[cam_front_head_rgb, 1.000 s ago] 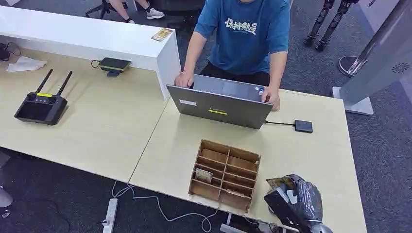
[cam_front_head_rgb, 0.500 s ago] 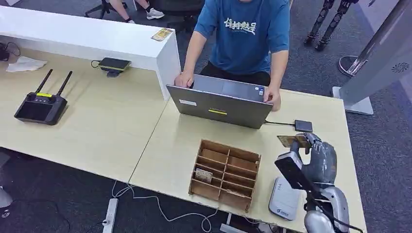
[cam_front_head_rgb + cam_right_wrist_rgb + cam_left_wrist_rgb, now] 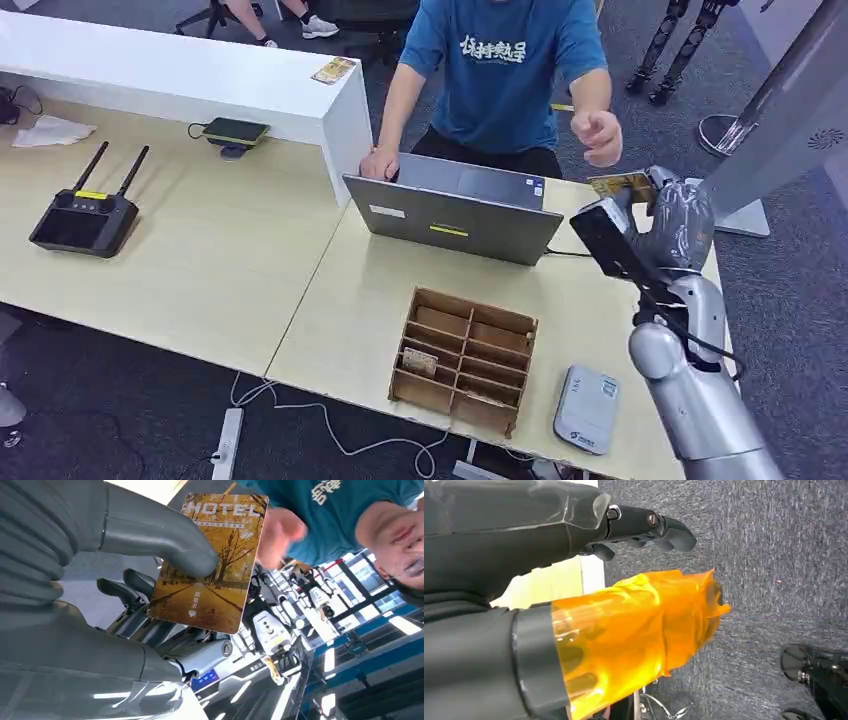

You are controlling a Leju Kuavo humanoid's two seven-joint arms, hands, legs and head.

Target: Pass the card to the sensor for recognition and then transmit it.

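1. The right hand (image 3: 672, 212) is raised above the far right corner of the counter (image 3: 250, 260), holding the card (image 3: 625, 186) pinched between its thumb and fingers. In the right wrist view the card (image 3: 210, 562) reads "HOTEL" over an autumn tree picture, the thumb pressed on its face.

2. A person in a blue shirt (image 3: 505, 70) sits behind the laptop (image 3: 455, 215) and reaches one hand (image 3: 600, 137) toward the card; that hand is near the card but apart from it.

3. The white sensor (image 3: 586, 408) lies flat at the near edge of the counter, beside the wooden tray (image 3: 462, 360) and well apart from the card.

4. Judged from this, the step in hand is the handover, not the scan.

5. The next move calls for holding the card steady until the person grips it, then loosening the thumb.

6. The left hand (image 3: 574, 580) hangs over the carpet, fingers apart, holding nothing.
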